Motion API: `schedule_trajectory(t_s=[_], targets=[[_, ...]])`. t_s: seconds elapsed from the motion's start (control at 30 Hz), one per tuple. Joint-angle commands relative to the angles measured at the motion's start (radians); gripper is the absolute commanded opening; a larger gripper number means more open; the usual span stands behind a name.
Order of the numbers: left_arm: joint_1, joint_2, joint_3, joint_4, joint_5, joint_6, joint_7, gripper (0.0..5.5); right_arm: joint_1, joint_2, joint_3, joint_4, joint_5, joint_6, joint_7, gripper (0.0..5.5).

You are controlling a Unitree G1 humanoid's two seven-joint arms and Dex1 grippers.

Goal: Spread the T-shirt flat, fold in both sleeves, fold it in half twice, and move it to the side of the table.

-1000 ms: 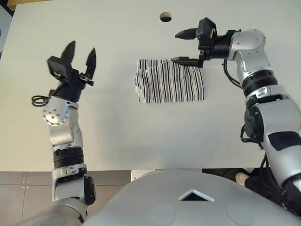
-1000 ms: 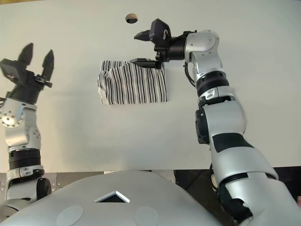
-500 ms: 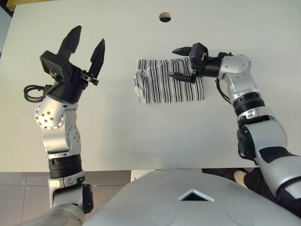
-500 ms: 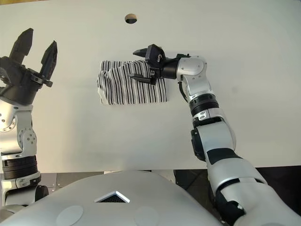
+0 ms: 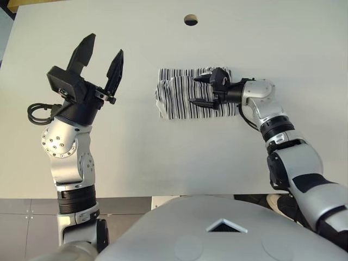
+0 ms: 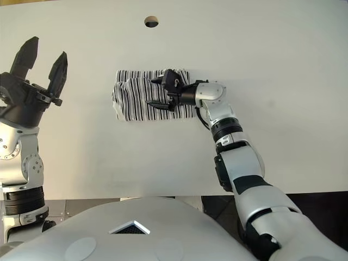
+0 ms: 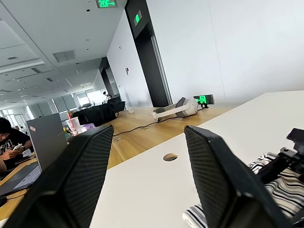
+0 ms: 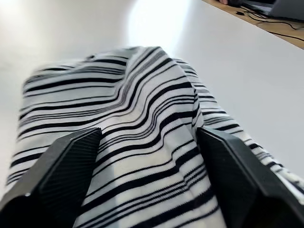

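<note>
**Item 1. Left gripper** (image 5: 104,46). Held up over the left part of the table (image 5: 163,157), well apart from the cloth. Both fingers are spread wide and hold nothing.

**Item 2. Table.** Plain white top with a small round hole (image 5: 191,20) near the far edge, beyond the shirt.

**Item 3. T-shirt** (image 5: 174,103). Black and white stripes, lying near the middle of the table and a little to the far side.
- It is folded into a compact, thick rectangle, with no sleeve sticking out.
- Its left end looks lumpy and a bit uneven; the right end is neater.

**Item 4. Right gripper** (image 5: 194,89). Low over the right half of the shirt and pointing left.
- Its fingers are parted, one toward the far edge of the cloth and one toward the near edge. The striped cloth bulges between them in the right wrist view.
- They have not closed on the cloth. I cannot tell whether the tips press into it.

**Status, as judged.** Spreading, both sleeve folds and both half folds appear done. The shirt has not yet been moved to the side of the table. The right gripper seems placed to take hold of or push the bundle for that.
</note>
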Motion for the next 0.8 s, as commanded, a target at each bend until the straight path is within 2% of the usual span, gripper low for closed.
schedule_trajectory(t_s=[0.03, 0.2, 0.33, 0.47, 0.6, 0.8], targets=[[0.037, -0.004, -0.008, -0.053, 0.027, -0.003, 0.013, 2.78, -0.052, -0.010, 0.052, 0.104, -0.110, -0.077, -0.124, 3.71], [0.072, 0.001, 0.013, -0.122, 0.024, 0.006, 0.028, 2.78, -0.102, -0.056, 0.136, 0.246, -0.248, -0.038, -0.263, 3.71], [0.104, 0.002, 0.025, -0.174, 0.025, 0.015, 0.038, 2.78, -0.150, -0.088, 0.090, 0.292, -0.199, 0.032, -0.165, 3.71], [0.188, -0.015, 0.058, -0.238, 0.038, 0.005, 0.069, 2.78, -0.256, -0.202, 0.073, 0.338, -0.204, 0.216, -0.031, 3.71], [0.231, -0.018, 0.088, -0.266, 0.051, -0.005, 0.091, 2.78, -0.301, -0.291, 0.052, 0.360, -0.217, 0.344, -0.090, 3.71], [0.151, 0.026, 0.079, -0.220, 0.025, 0.011, 0.050, 2.78, -0.204, -0.441, 0.062, 0.367, -0.267, 0.390, -0.115, 3.71]])
